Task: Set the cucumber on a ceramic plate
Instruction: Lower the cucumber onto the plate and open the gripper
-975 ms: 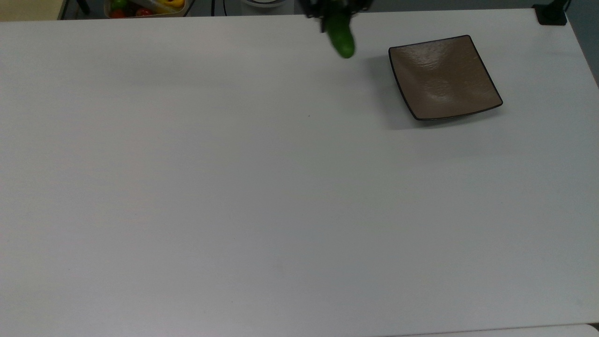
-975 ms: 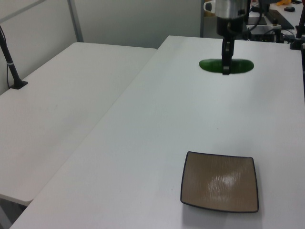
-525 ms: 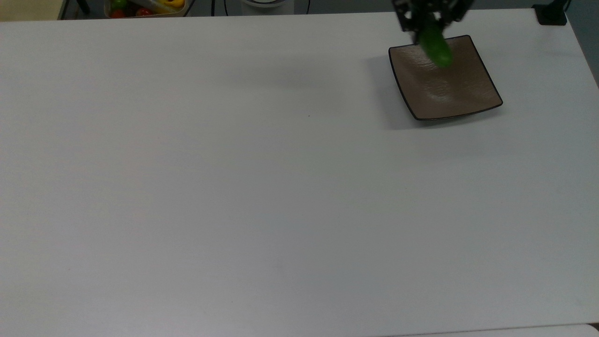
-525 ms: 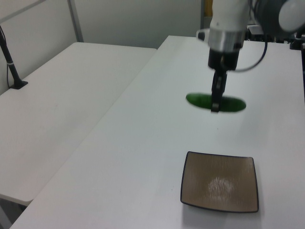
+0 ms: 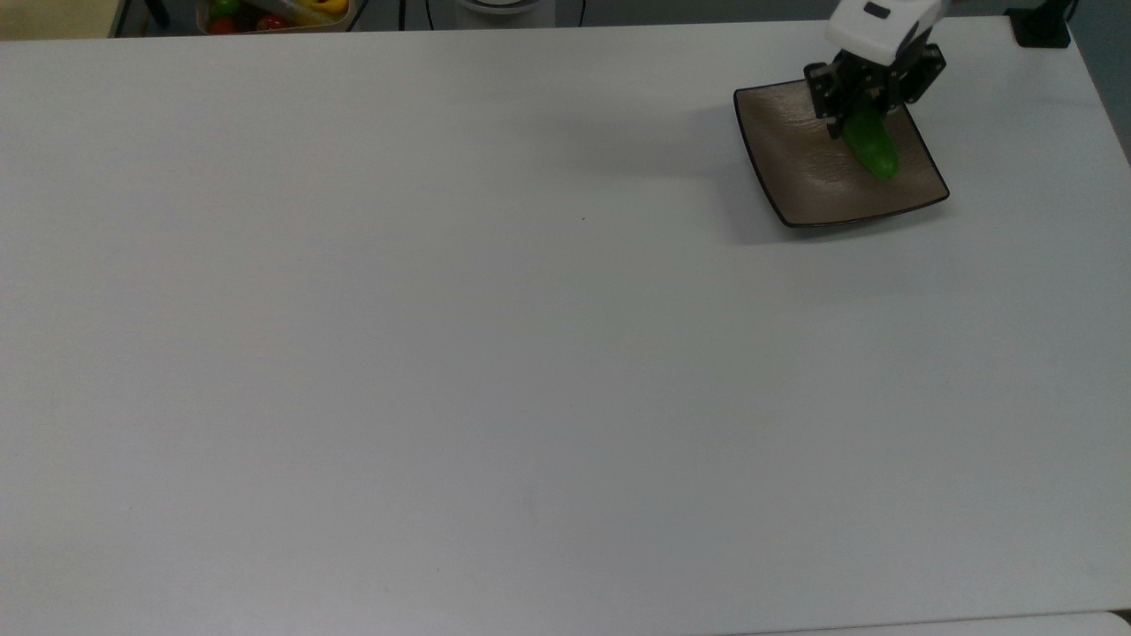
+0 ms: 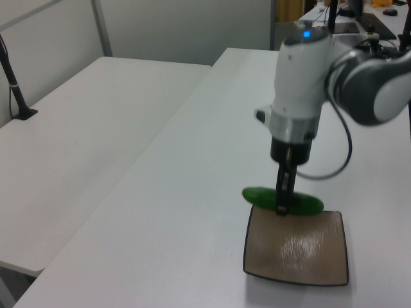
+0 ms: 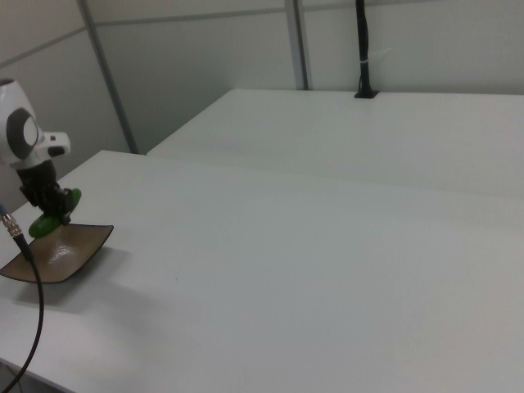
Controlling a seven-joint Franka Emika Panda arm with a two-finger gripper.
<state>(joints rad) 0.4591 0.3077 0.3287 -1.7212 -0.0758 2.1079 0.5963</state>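
Observation:
The dark green cucumber [image 5: 871, 148] [image 6: 282, 201] [image 7: 54, 213] hangs in the air over the square brown ceramic plate [image 5: 795, 168] [image 6: 302, 250] [image 7: 57, 254]. My gripper [image 5: 862, 115] [image 6: 282, 204] [image 7: 51, 209] is shut on the cucumber's middle, with the white arm reaching down from above. In the left view the cucumber lies level above the plate's far edge. In the top view it covers the plate's upper right part. It does not touch the plate.
The white table [image 5: 442, 353] carries nothing else near the plate. A container of coloured vegetables [image 5: 274, 13] sits beyond the table's far edge at the top view's upper left. A black post base [image 5: 1043, 31] stands at the top view's upper right corner.
The gripper has carried the cucumber from the bare table toward the top view's right until it hangs over the plate, and it has come lower. The plate has not moved.

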